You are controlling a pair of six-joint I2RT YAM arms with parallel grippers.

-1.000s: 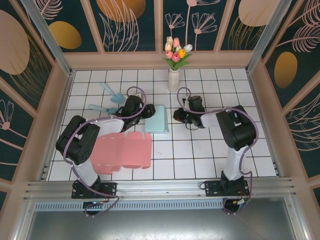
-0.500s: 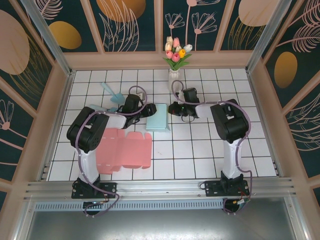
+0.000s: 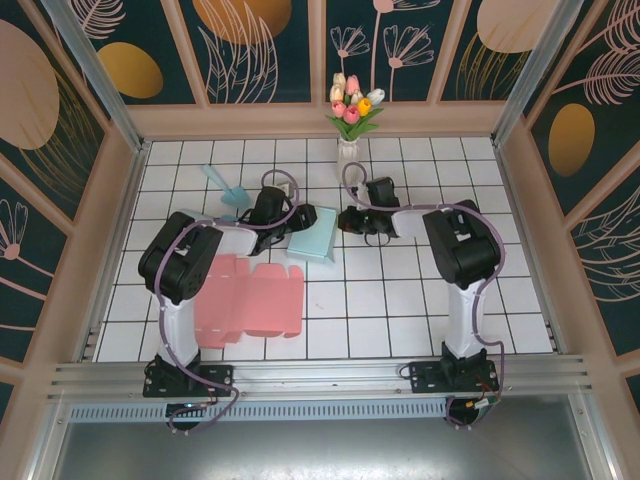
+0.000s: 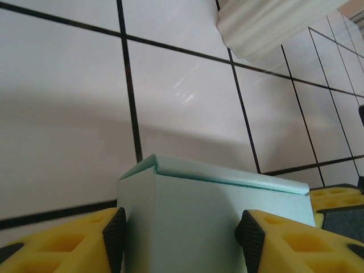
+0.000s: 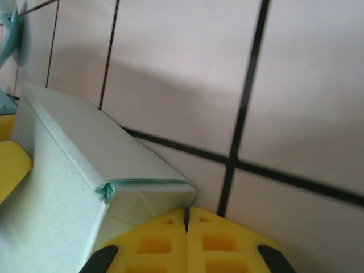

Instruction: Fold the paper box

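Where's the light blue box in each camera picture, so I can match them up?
Top external: the light blue box is at the centre of the picture, slightly left.
Left wrist: the box is at the lower middle, running off the bottom edge.
Right wrist: the box is at the lower left, its folded corner near the middle.
Shared landmark: the white tiled table with black grout lines, under the box in every view.

From above, the left gripper (image 3: pixel 297 222) covers the left edge of the blue box (image 3: pixel 316 238), its fingertips too small to make out. In the left wrist view the box's lower part runs off the bottom edge; beyond the box, the ribbed vase (image 4: pixel 273 25) is blurred and cropped.
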